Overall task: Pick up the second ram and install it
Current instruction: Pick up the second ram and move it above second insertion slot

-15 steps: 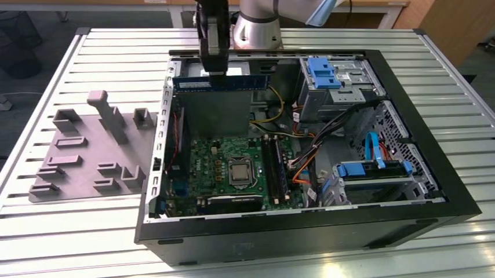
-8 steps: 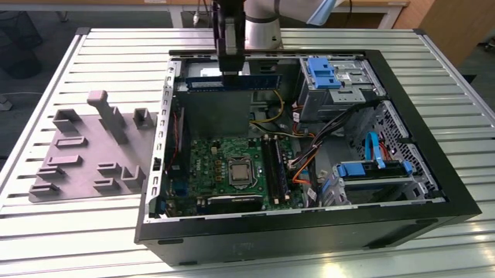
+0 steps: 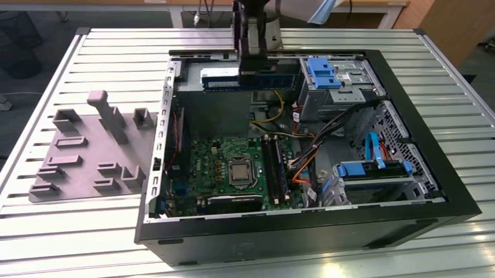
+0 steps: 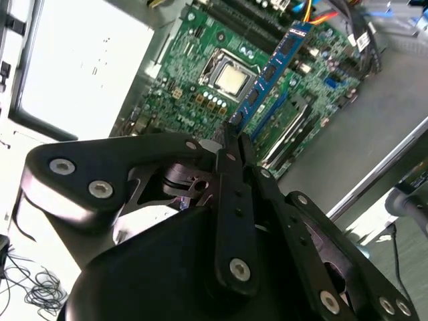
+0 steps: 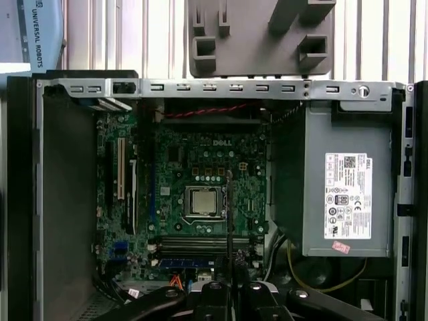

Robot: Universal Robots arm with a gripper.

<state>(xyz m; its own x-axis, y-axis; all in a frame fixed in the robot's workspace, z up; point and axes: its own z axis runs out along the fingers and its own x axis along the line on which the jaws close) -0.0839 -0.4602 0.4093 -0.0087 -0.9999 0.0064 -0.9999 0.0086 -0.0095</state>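
Claw (image 4: 234, 137): closed on the second ram (image 4: 269, 72), held clear above the motherboard (image 5: 180, 157), not yet in the slots (image 5: 194, 244). Risk, I judge: lowered tilted or off-line, the ram jams on a slot edge and I stress the motherboard.

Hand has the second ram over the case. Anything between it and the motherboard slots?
Nothing visible. The hand grips the second ram above the motherboard; the black slots lie uncovered. Orange cables run beside them, not across.
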